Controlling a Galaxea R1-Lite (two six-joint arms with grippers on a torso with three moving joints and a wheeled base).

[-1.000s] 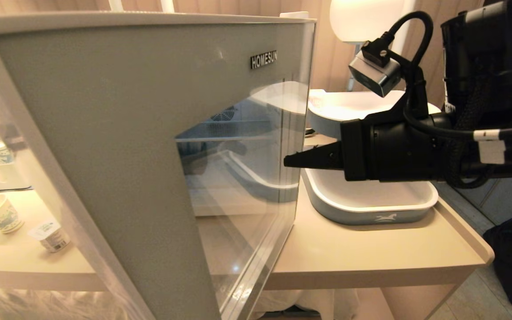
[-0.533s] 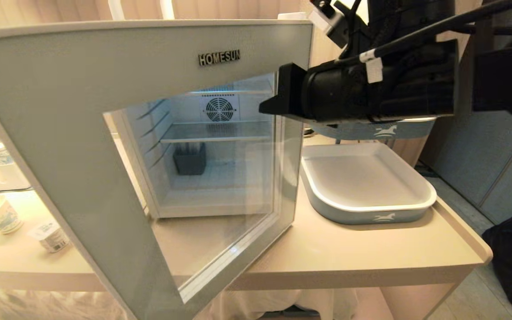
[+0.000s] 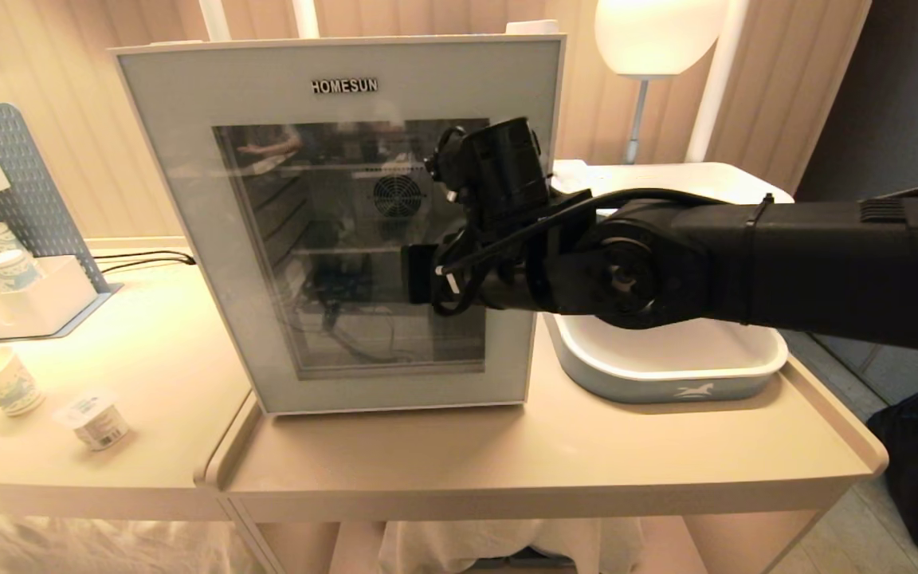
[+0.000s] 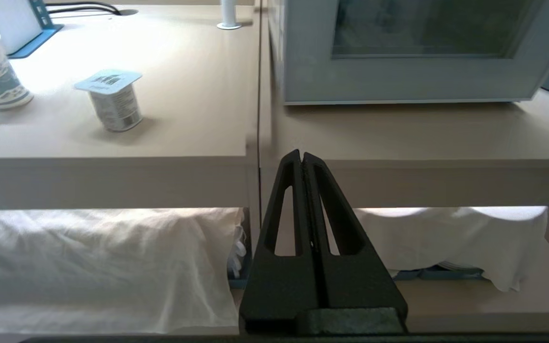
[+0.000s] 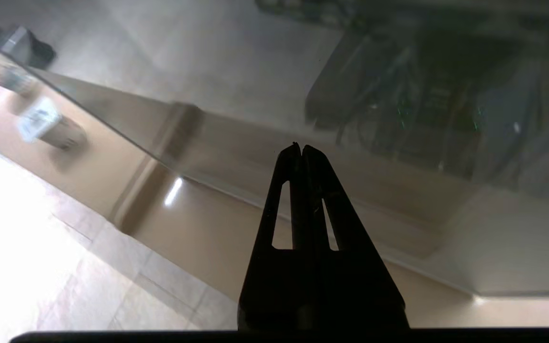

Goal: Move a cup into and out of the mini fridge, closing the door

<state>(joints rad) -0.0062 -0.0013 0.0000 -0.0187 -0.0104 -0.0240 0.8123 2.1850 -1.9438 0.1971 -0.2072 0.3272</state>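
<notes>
Door (image 3: 188, 159) of mini fridge (image 3: 535, 28) sat flush shut. Right hand (image 5: 301, 146) fingers pressed together, empty, tip against the door glass. Left hand (image 4: 301, 155) clamped together, empty, below table (image 3: 586, 454) edge. Cup (image 3: 5, 383) stood on the table, far left

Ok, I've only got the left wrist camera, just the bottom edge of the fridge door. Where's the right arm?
Observer: It reaches across in front of the door; the right gripper is shut, holds nothing and points at the glass.
Operator: Is the door closed higher up too?
Observer: Yes, the head view shows it square and flush from the lettering down.
Operator: What's off to the right?
Observer: A grey-blue tray on the table, beside the door and under the arm.
</notes>
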